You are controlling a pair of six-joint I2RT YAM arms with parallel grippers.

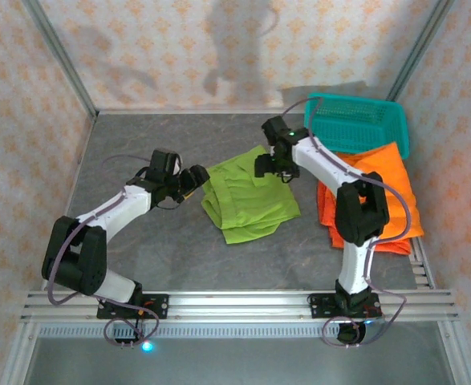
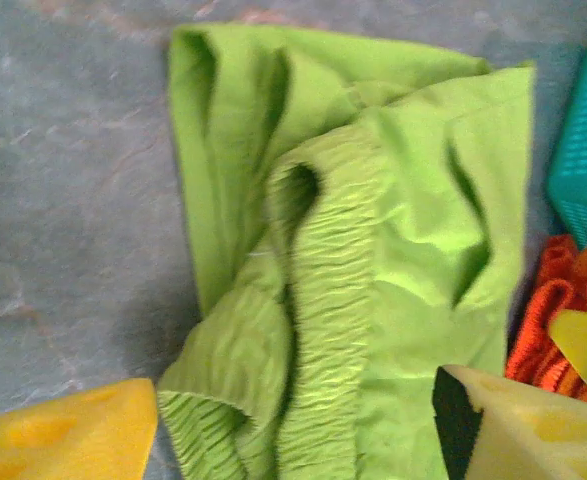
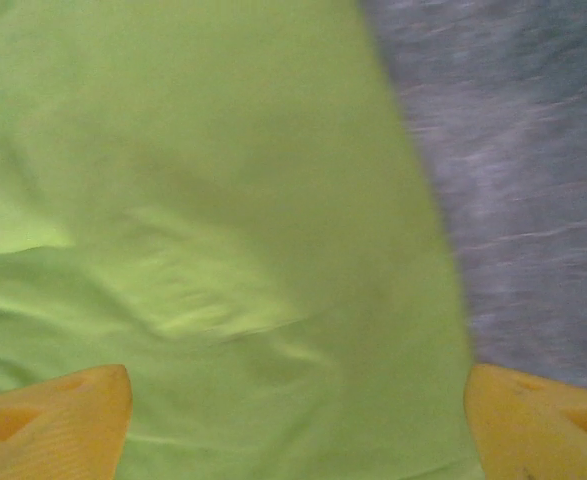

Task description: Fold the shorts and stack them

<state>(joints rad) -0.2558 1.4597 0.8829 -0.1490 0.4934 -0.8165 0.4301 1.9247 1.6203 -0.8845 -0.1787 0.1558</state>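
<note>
Grey, marble-veined tabletop spreads across the cell, closed in by walls papered in a pale floral print. Near its middle lies one pair of soft lime-green cloth shorts. They are loosely doubled over and rumpled, with the gathered elastic waistband bunched up and a fold gaping beside it. To the right, under the right arm, a heap of bright orange cloth shorts sits at the table's edge. Its far end reaches a teal plastic mesh basket in the back corner. I count one green pair and one basket. The orange pile looks like more than one pair, but the layers run together and I cannot tell how many.

The left gripper hovers just off the green pair's left edge, its yellow fingers spread wide with nothing pinched between them. The right gripper hangs over the top right corner of the same pair, likewise splayed, and the cloth lies flat beneath it rather than caught.

I judge this cloth light, limp and quick to slump. It will drape from any pinch and drag along the table. The waistband is the firmest part, thick and ridged, so a corner of it offers the surest hold. A leg hem would suit a second pinch, taken at a corner so the panel hangs straight for folding.
</note>
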